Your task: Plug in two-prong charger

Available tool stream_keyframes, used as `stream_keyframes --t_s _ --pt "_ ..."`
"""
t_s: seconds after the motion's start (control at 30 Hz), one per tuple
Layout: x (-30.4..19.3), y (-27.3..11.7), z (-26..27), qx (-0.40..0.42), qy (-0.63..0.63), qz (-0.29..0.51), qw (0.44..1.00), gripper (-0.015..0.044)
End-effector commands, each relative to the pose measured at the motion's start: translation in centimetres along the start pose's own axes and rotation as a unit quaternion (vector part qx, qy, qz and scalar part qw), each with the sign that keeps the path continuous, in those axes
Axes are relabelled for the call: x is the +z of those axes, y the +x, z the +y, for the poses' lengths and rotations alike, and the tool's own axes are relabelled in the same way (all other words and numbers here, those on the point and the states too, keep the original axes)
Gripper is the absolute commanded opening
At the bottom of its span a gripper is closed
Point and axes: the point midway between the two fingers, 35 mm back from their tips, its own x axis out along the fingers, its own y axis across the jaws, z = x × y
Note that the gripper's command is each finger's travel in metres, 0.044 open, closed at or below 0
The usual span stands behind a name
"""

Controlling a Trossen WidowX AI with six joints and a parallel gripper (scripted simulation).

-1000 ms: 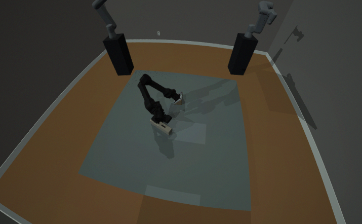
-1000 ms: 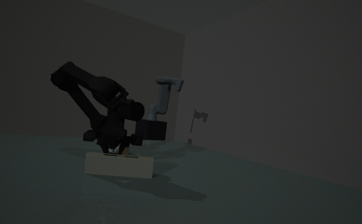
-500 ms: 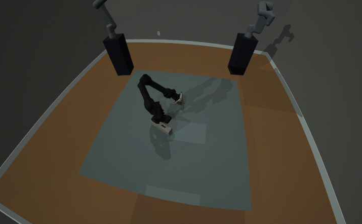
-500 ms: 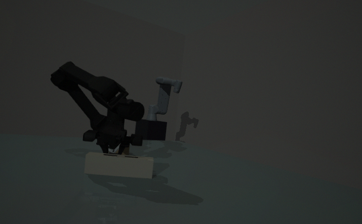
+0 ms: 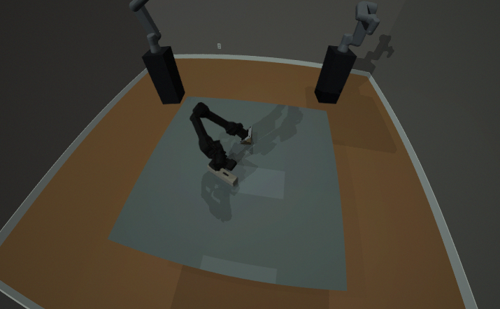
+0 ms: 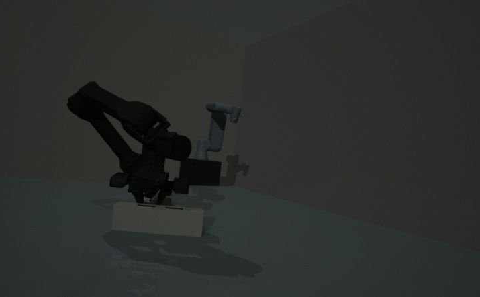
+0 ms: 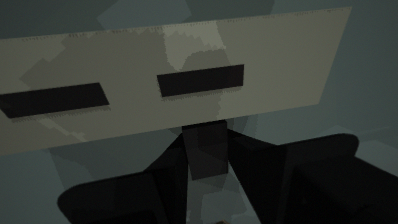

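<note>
The cream power strip [image 5: 231, 179] [image 6: 157, 221] [image 7: 285, 60] lies on the blue-grey surface with two dark outlets on top. In the wrist view the right outlet [image 7: 201, 80] is just beyond my fingers, and the left outlet [image 7: 52, 100] is off to the left. My gripper [image 6: 150, 201] [image 7: 201, 133] is shut on the charger. The charger [image 7: 207, 157] is a small dark block whose far end appears at the strip's near edge, short of the right outlet in this view. Its prongs cannot be seen, and its height above the strip is unclear.
A white and tan object [image 5: 247, 138] [image 6: 166, 200] is near my arm's base, behind the strip. Two grey arms stand on black pedestals [image 5: 163, 76] [image 5: 335, 75] beyond the blue-grey surface. Shadows fall across the strip.
</note>
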Motion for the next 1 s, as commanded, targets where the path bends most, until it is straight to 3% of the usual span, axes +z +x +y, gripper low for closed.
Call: stream_keyframes --t_s 0.0,0.97 --pt "0.4 -0.1 -0.1 0.0 0.002 -0.004 1.0 0.0" --pt "1.5 -0.2 -0.1 0.0 0.002 -0.004 1.0 0.0"
